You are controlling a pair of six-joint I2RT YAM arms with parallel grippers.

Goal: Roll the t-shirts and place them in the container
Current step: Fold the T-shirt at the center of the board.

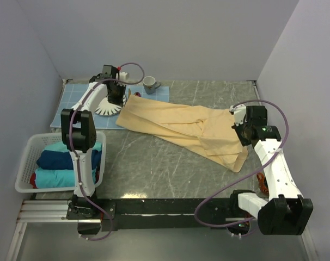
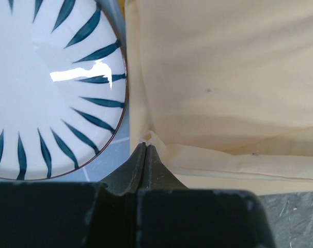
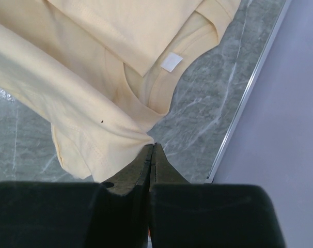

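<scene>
Surface: grey marble table [image 1: 154, 168].
Left gripper [image 2: 146, 146]: clamped on yellow t-shirt [image 1: 176, 122], 10 o'clock corner, beside plate [image 2: 43, 77].
Right gripper [image 3: 153, 146]: clamped on 3 o'clock edge.
Advice: lift evenly, cloth taut.

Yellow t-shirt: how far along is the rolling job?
Done: a navy shirt and teal shirts sit bundled in the basket. In hand: the left gripper and right gripper are each shut on an edge of the pale yellow t-shirt, stretched long across the table. Remaining: no roll started yet.
</scene>
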